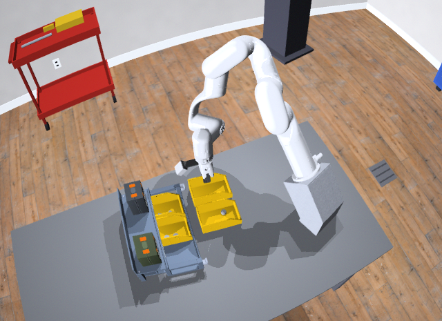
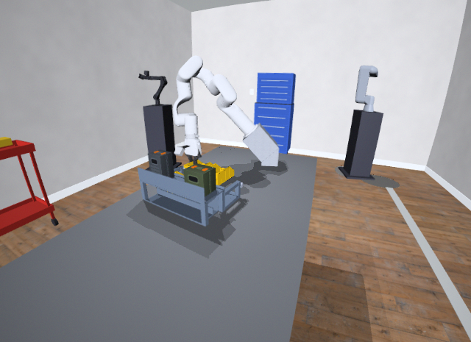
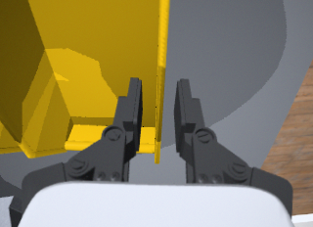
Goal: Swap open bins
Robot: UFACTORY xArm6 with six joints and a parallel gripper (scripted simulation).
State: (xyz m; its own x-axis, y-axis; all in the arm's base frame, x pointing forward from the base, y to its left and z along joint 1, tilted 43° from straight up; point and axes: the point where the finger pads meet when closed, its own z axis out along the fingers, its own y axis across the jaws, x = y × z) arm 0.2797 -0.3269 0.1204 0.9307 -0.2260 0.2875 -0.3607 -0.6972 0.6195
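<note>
Two yellow open bins stand side by side on the grey table, next to the blue-grey shelf. The far bin looks empty. The near bin holds a small grey part. My gripper points down at the far bin's far end wall. In the wrist view its fingers stand partly open on either side of that thin yellow wall, with a gap on the outer side. They do not clamp it. The gripper also shows in the exterior view.
The shelf's lower row holds two yellow bins with small parts, and a free place at its near end. Two dark closed boxes stand on the shelf's upper board. The arm's base stands at the table's right.
</note>
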